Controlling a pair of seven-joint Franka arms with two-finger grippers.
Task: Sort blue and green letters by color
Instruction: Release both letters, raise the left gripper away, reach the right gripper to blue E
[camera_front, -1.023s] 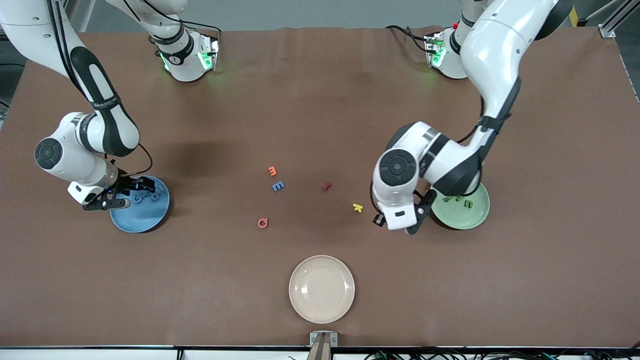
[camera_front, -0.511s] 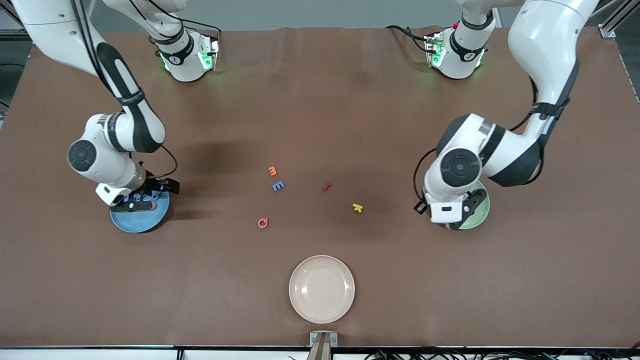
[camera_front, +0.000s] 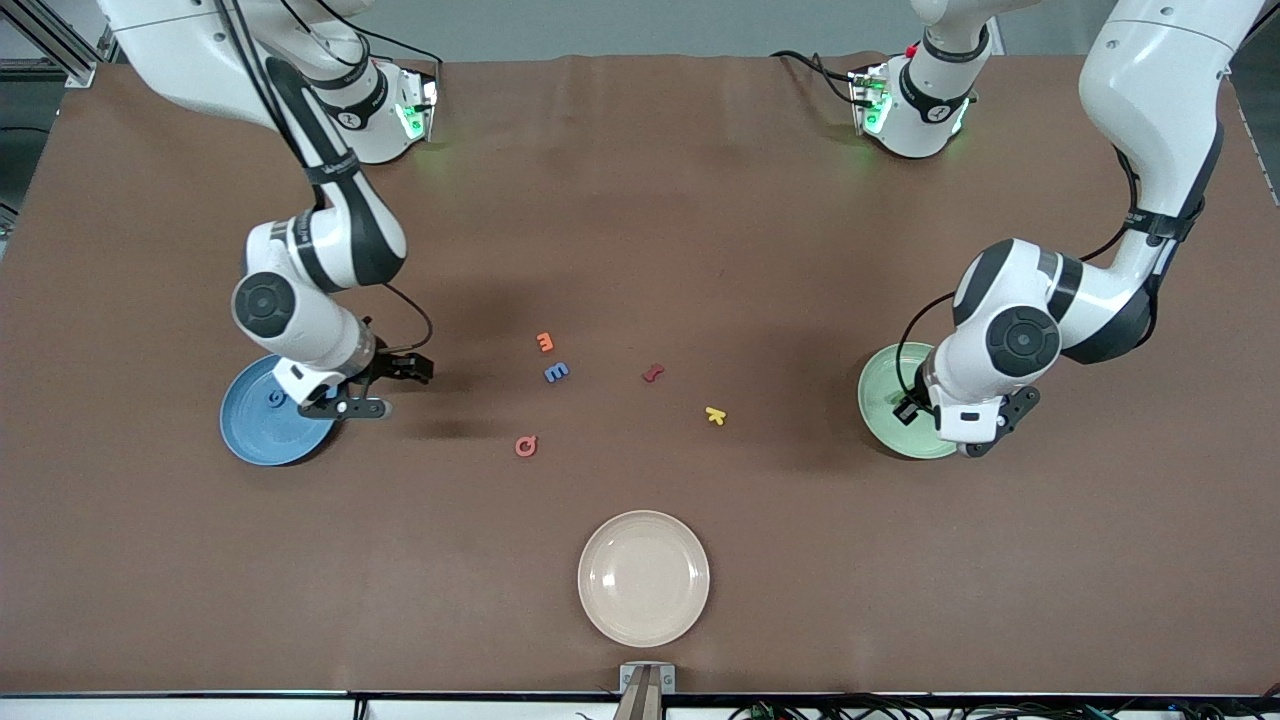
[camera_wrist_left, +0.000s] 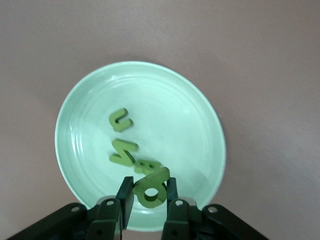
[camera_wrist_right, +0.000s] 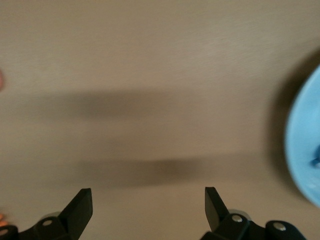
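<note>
Since a second ago, both arms have swung toward the frame's right. The left gripper (camera_wrist_left: 146, 202), clenched on a green letter (camera_wrist_left: 150, 187), now hangs over the green plate (camera_front: 880, 400) at right. The right gripper (camera_front: 385, 385) has left the blue plate (camera_front: 250, 435), jaws spread, empty. A blue letter (camera_front: 557, 372) lies mid-frame on the brown table (camera_front: 640, 200).

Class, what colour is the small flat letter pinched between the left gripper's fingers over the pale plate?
Grass green, clearest in the left wrist view: the small flat letter held by the left gripper.
</note>
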